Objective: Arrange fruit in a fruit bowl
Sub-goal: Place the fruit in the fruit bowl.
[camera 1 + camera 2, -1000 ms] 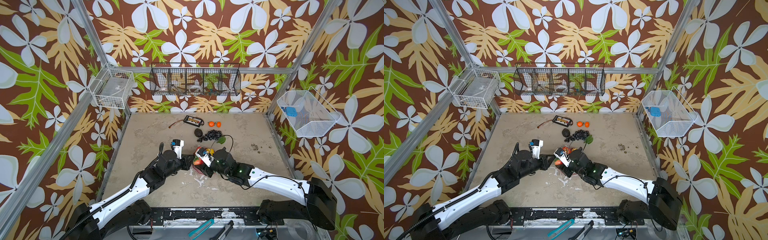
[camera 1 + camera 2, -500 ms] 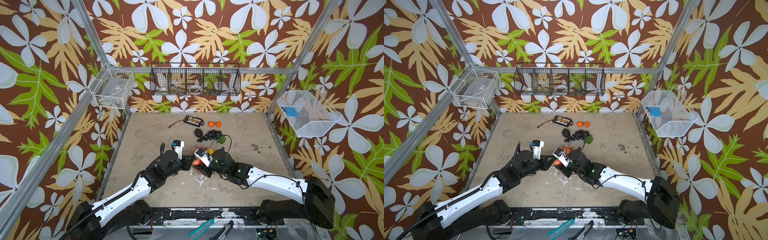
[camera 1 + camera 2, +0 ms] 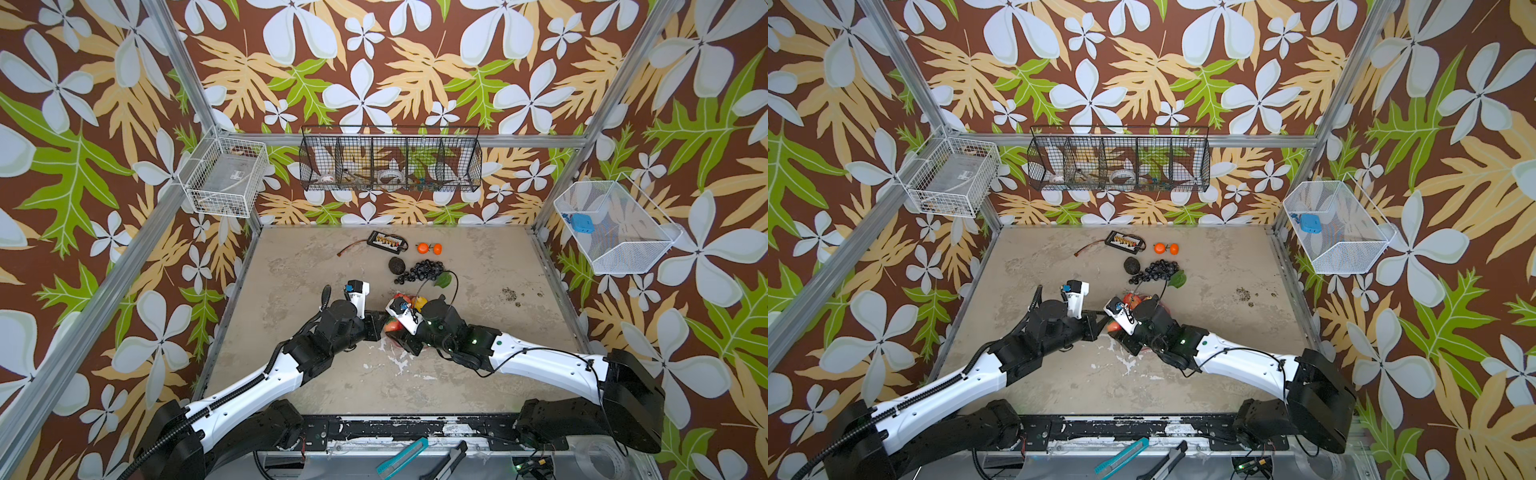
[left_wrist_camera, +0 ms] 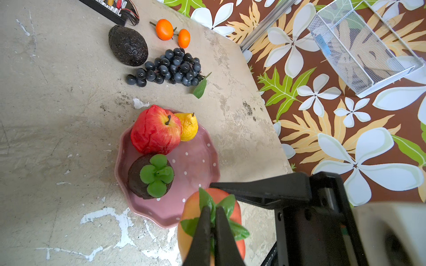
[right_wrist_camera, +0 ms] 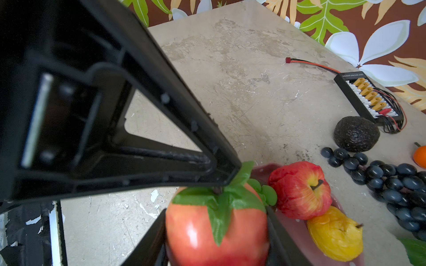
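Shows orange-red fruit (image 4: 192, 210) at the rim of the pink dish (image 4: 196, 161), pinched by its leaves (image 4: 228, 202) in the clamped left gripper (image 4: 212, 208), clasped round the middle by the right gripper (image 5: 216, 209); risks torn leaves or a drop outside the dish from opposed pulling.

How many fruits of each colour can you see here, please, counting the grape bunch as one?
Red: 2, apple and leafy red fruit
Orange: 2, small oranges
Yellow: 1, yellow fruit
Dark: 3, avocado, grape bunch, brown green-capped fruit
Total: 8
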`<act>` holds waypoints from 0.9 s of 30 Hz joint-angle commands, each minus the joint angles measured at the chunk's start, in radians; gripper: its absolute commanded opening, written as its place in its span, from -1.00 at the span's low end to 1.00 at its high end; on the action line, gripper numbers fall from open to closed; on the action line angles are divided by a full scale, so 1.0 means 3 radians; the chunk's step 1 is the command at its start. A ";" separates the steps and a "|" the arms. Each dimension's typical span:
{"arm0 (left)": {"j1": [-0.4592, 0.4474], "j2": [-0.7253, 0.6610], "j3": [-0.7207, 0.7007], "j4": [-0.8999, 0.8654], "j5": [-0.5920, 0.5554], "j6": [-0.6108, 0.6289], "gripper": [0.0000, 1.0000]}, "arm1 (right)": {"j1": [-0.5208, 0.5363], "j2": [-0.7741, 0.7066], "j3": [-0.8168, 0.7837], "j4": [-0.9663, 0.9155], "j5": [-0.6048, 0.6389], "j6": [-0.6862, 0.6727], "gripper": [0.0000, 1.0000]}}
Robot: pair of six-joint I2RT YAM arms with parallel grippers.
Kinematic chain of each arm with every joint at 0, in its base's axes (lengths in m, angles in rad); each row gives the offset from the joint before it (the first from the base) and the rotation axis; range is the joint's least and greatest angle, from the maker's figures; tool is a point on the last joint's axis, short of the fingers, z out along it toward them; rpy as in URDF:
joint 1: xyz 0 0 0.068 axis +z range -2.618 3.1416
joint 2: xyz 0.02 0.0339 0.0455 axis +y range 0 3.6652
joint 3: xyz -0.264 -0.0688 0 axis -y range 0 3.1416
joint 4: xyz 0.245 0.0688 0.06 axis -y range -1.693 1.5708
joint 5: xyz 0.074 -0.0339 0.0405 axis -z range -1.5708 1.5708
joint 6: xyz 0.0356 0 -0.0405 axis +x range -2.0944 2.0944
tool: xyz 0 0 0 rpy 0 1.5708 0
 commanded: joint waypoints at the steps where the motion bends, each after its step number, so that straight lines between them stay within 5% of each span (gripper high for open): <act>1: 0.0007 0.0003 -0.0015 0.0126 0.0034 0.0009 -0.91 | 0.0006 -0.0010 -0.0012 0.0148 0.0039 0.0072 0.08; 5: 0.0007 0.0008 -0.0040 0.0191 0.0050 -0.0017 -0.96 | 0.0005 0.0005 -0.0012 0.0156 0.0048 0.0094 0.13; 12: 0.0007 0.0000 -0.0061 0.0206 -0.0107 -0.0064 -0.98 | 0.0006 -0.0273 -0.0153 0.0137 0.0170 0.0195 0.65; 16: 0.0007 0.0101 -0.0013 0.0153 -0.0197 -0.0051 -1.00 | 0.0002 -0.0558 -0.0220 -0.0087 0.0406 0.0251 0.74; 27: -0.0121 0.0827 0.0327 0.0355 -0.0019 -0.0028 -1.00 | -0.0006 -0.1709 -0.0456 -0.0901 0.2343 0.1142 0.78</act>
